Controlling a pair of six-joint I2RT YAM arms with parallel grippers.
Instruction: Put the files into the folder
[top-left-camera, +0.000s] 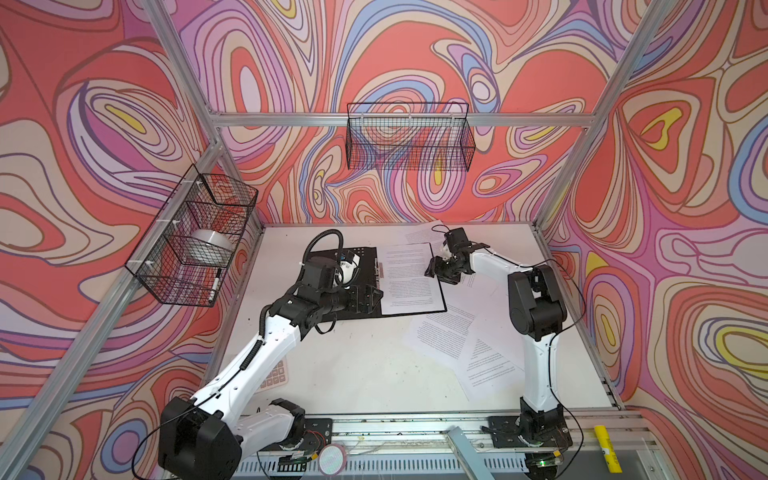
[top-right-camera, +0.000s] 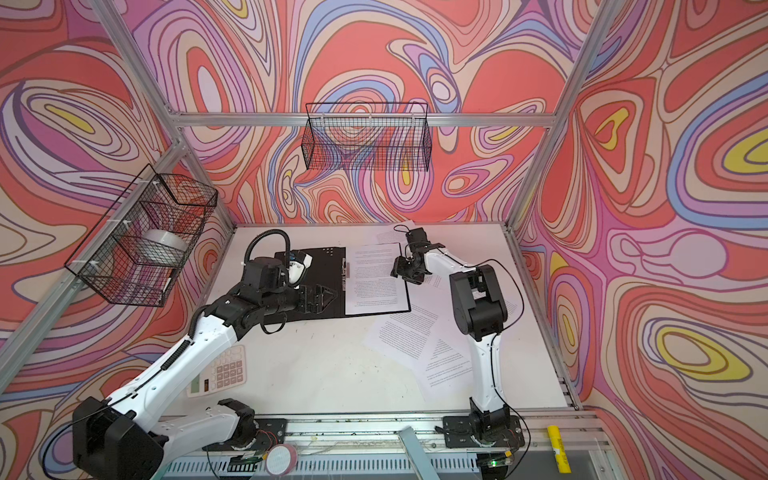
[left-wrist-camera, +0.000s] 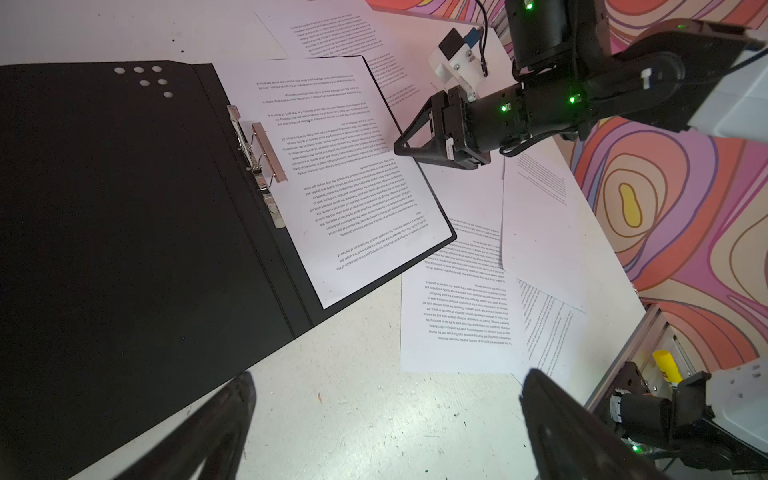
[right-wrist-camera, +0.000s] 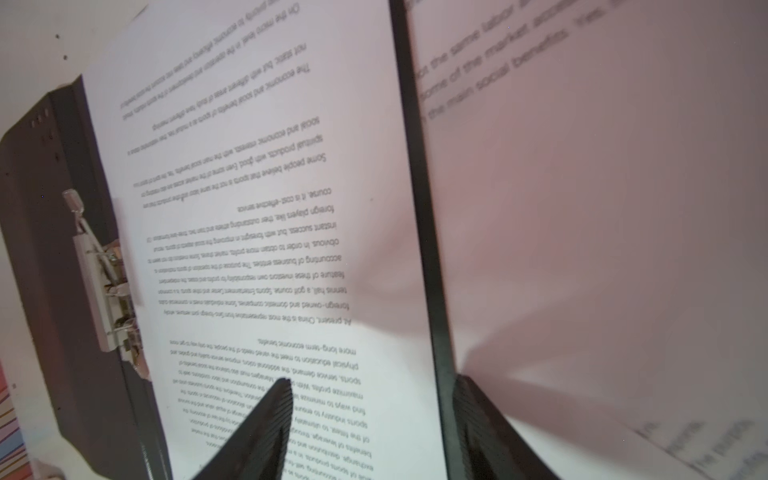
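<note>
The folder (top-left-camera: 368, 266) (top-right-camera: 328, 266) lies open on the table, black inside up, with its metal clip (left-wrist-camera: 257, 166) at the spine. One of the files (top-left-camera: 409, 278) (left-wrist-camera: 353, 178) rests flat on its right half. More files (top-left-camera: 440, 332) (top-right-camera: 405, 336) lie loose on the table to the right and in front of it. My right gripper (top-left-camera: 432, 272) (right-wrist-camera: 374, 380) hovers open over the folder's right edge, one finger above the filed sheet and one beyond the edge. My left gripper (top-left-camera: 372, 297) (left-wrist-camera: 386, 374) stands wide open above the folder's near part, holding nothing.
A pink calculator (top-right-camera: 218, 372) lies at the front left under my left arm. Wire baskets hang on the back wall (top-left-camera: 409, 137) and the left wall (top-left-camera: 195, 237). A yellow object (top-left-camera: 606, 449) sits on the front rail at the right.
</note>
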